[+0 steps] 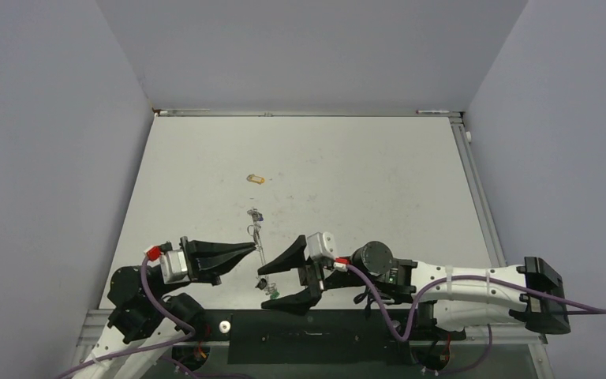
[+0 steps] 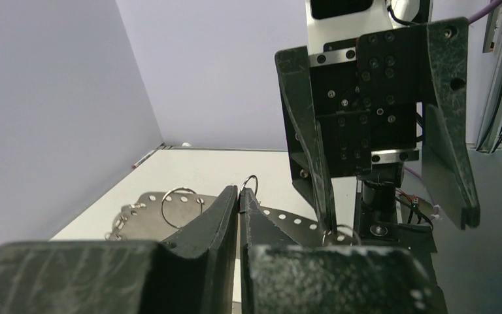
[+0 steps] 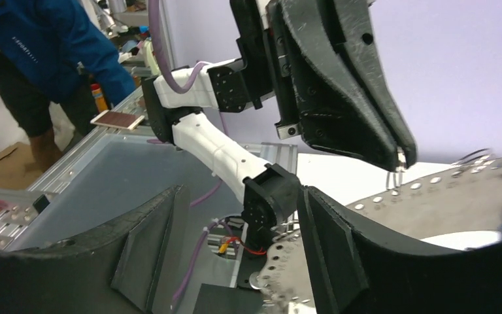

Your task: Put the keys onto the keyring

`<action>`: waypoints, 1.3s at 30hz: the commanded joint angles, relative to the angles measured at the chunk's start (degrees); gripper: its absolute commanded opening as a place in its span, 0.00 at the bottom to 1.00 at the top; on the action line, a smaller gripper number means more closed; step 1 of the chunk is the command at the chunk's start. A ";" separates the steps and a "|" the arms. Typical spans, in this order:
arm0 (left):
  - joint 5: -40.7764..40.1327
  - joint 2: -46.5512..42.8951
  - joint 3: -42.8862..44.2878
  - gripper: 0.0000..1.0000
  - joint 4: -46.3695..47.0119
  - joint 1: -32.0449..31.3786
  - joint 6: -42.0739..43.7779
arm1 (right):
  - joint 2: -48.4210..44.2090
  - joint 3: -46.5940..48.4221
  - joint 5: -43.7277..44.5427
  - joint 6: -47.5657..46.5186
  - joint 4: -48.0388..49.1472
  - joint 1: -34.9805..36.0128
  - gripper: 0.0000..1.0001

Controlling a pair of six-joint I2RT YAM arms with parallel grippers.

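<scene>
The keyring (image 1: 258, 246) is a thin silvery line in the top view. In the wrist views it is a perforated silvery band (image 2: 145, 210) (image 3: 444, 190) carrying small wire rings. My left gripper (image 1: 250, 248) is shut on it; a wire ring (image 2: 251, 181) pokes out above the closed tips (image 2: 240, 193). My right gripper (image 1: 281, 283) is open around the keyring's near end, one finger on each side; it also shows in its own wrist view (image 3: 235, 252). A bluish key (image 1: 255, 214) hangs at the far end and a green key (image 1: 276, 293) at the near end. A yellow-orange key (image 1: 256, 180) lies alone further back.
The table (image 1: 363, 181) is walled on three sides, and a metal rail (image 1: 323, 328) runs along its near edge by the arm bases. A person in a blue jacket (image 3: 36, 52) stands outside the near edge, with a phone (image 3: 114, 120) on the frame.
</scene>
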 commanded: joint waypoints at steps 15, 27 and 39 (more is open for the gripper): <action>-1.11 -2.76 -3.21 0.00 12.83 0.46 -7.60 | -14.71 0.75 17.79 -9.80 -9.19 -0.89 0.58; -25.22 3.87 0.74 0.20 -9.00 0.45 -10.80 | -1.45 4.75 60.53 9.95 -33.67 -1.96 0.57; -42.97 11.16 10.91 0.64 -30.81 0.53 -5.24 | 25.12 14.06 38.50 18.88 -50.43 6.86 0.60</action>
